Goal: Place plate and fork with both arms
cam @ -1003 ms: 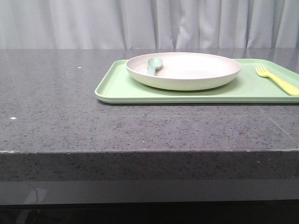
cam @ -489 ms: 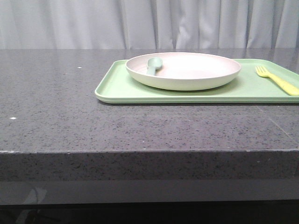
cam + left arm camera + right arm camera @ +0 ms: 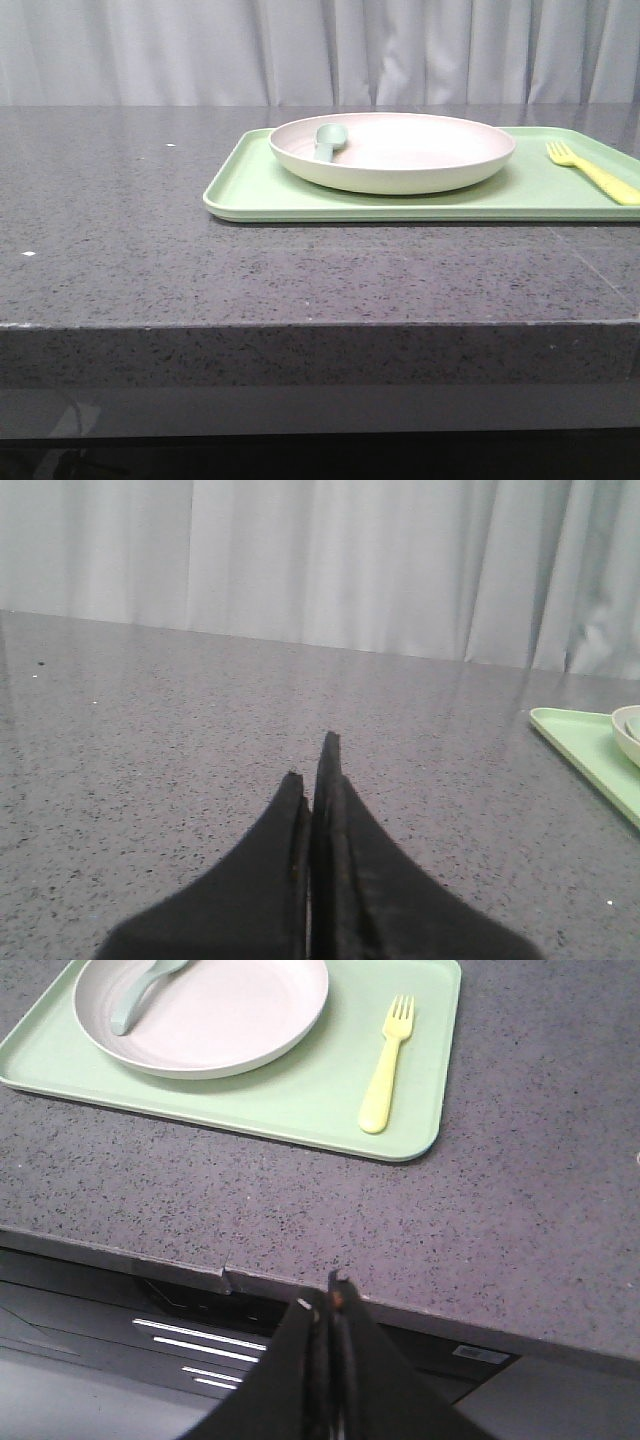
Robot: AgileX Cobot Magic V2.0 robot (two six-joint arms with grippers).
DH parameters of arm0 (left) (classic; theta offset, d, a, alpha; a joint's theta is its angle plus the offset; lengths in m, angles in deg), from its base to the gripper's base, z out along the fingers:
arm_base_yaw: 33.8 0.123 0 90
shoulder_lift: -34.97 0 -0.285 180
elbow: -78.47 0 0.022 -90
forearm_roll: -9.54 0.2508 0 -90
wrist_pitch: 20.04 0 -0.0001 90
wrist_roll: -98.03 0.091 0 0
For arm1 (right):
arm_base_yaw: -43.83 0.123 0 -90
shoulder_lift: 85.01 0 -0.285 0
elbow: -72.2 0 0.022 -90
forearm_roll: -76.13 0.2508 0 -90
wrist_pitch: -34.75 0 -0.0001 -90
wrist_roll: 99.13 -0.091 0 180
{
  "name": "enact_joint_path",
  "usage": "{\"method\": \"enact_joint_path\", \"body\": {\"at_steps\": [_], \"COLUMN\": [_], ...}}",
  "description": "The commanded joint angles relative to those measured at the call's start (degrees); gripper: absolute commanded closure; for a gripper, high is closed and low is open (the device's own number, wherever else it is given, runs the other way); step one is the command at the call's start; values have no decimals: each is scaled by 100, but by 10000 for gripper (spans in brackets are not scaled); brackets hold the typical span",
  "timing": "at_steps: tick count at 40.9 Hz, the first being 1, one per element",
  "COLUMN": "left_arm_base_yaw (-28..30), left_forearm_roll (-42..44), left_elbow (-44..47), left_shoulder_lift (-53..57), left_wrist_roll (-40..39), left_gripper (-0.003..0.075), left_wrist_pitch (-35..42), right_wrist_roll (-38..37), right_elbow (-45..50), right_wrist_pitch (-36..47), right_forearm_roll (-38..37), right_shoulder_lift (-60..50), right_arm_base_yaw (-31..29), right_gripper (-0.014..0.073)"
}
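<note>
The pale pinkish-cream plate (image 3: 400, 150) sits on the light green tray (image 3: 260, 190) at the back right of the table, with a teal-green spoon (image 3: 328, 138) lying in it. The yellow fork (image 3: 595, 172) lies on the tray right of the plate. The right wrist view shows the plate (image 3: 220, 1015) and fork (image 3: 385, 1065) too. My right gripper (image 3: 330, 1295) is shut and empty, off the table's front edge. My left gripper (image 3: 312, 765) is shut and empty over bare tabletop, left of the tray (image 3: 585, 755). Neither gripper shows in the front view.
The dark speckled stone table (image 3: 150, 250) has its front edge (image 3: 300, 325) close to the camera. A grey curtain (image 3: 320, 50) hangs behind. Below the edge the right wrist view shows a dark cabinet front (image 3: 120, 1330).
</note>
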Motion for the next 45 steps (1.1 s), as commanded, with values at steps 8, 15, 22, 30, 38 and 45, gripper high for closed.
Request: {"method": "enact_joint_path", "body": {"at_steps": [8,15,22,30,38,45], "left_arm_base_yaw": [-153,-153,-153,-153,-153,-153], "left_forearm_roll": [0,0,0,0,0,0], "left_elbow": [55,55,55,55,55,55], "left_shoulder_lift": [154,144,144,144,144,144], "left_wrist_roll": [17,17,17,17,17,17], "left_gripper": [741,740,740,740,740,740], "left_wrist_pitch": [470,470,470,470,470,470], "right_wrist_roll": [-5,-5,-5,-5,-5,0], "right_elbow": [-110,-110,-110,-110,-110,-102], "right_wrist_pitch": [402,402,402,402,402,458], "right_forearm_roll": [-40,-40,-40,-40,-40,-109], "right_shoulder_lift": [45,45,45,45,45,45], "right_arm_base_yaw": [-3,-3,-3,-3,-3,-3], "right_gripper": [662,662,662,662,662,662]}}
